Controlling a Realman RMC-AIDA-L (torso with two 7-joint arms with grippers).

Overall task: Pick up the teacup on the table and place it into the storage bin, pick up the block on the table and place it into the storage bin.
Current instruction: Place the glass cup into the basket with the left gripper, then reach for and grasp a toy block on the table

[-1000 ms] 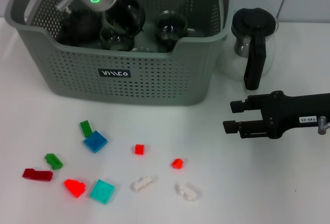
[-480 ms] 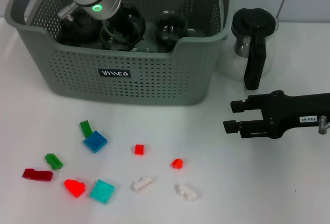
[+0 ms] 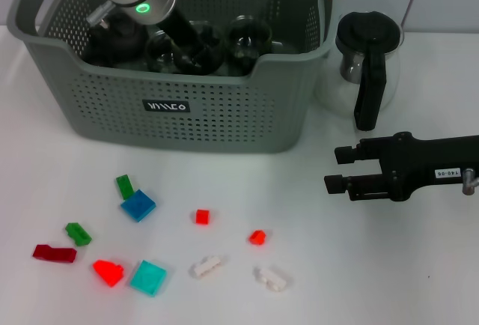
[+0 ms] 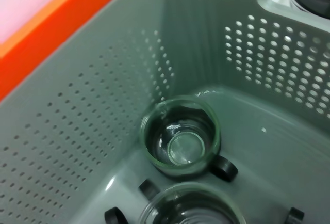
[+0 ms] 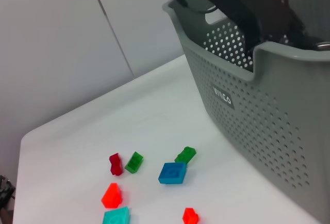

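My left gripper (image 3: 196, 49) is down inside the large grey perforated plastic storage bin (image 3: 187, 115), upper left of the head view, reaching over the rim toward the bin floor, presumably so the cup gets set down rather than dropped on the glassware. Its fingers are open, though in the head view the bin wall and dark glass hide the tips; whether they are still moving I can't tell. The left wrist view looks straight down on a clear glass teacup with a black handle (image 4: 180, 142), upright on the bin floor near the corner of two perforated walls, and the rim of a second clear glass cup (image 4: 188, 208) just beside it at the bottom edge of that frame. Which of them is the one I'm delivering, I can't say. I judge the teacup half of the task at or close to release. My right gripper (image 3: 337, 169) is parked over the white table (image 3: 389, 265) at right centre of the head view, its two black fingers set a little apart with nothing between them. It sits just below the glass pitcher with black lid and handle (image 3: 367, 70), clear of the bin. Blocks are untouched, scattered lower left of the head view: blue square block (image 3: 138, 205), teal square block (image 3: 148, 277), small red cube (image 3: 201, 216), among others. Any of these suits the next pick.
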